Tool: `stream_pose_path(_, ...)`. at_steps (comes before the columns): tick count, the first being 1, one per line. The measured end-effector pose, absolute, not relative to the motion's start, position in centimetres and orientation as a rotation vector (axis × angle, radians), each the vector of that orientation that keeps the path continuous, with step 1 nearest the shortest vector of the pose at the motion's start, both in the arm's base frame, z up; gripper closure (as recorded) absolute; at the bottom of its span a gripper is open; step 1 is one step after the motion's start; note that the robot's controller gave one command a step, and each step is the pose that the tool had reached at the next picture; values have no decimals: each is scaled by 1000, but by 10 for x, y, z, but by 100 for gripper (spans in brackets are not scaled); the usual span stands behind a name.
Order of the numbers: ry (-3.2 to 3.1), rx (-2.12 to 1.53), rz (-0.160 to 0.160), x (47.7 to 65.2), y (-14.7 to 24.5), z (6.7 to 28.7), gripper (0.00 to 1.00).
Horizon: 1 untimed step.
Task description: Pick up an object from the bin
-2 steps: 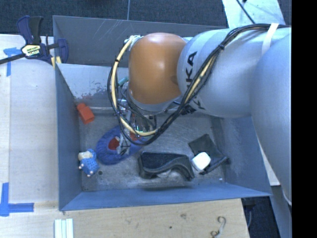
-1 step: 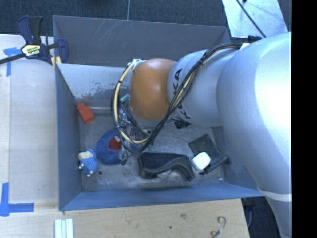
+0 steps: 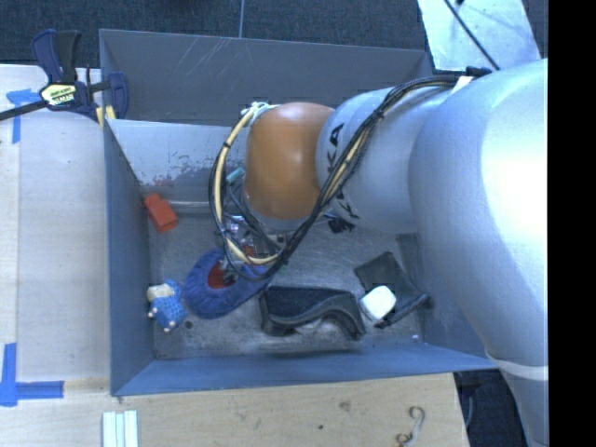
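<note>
Near left, gripper (image 3: 233,254) over blue soft cap (image 3: 207,291); its opening cannot be told. Risk: limp cap folds and slips.

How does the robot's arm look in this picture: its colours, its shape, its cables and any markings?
The arm is thick, rounded and silver-grey, with black lettering on one link. Its wrist carries a smooth orange dome cover. Black cables run along the arm, and black, yellow and white ones loop round the cover.
</note>
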State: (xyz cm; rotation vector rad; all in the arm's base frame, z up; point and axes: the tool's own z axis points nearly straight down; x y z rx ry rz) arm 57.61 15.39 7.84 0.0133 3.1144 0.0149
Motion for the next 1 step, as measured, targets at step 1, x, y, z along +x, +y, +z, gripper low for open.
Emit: stream_pose_path(1, 3129, -32, 5, 583, 176, 319, 100)
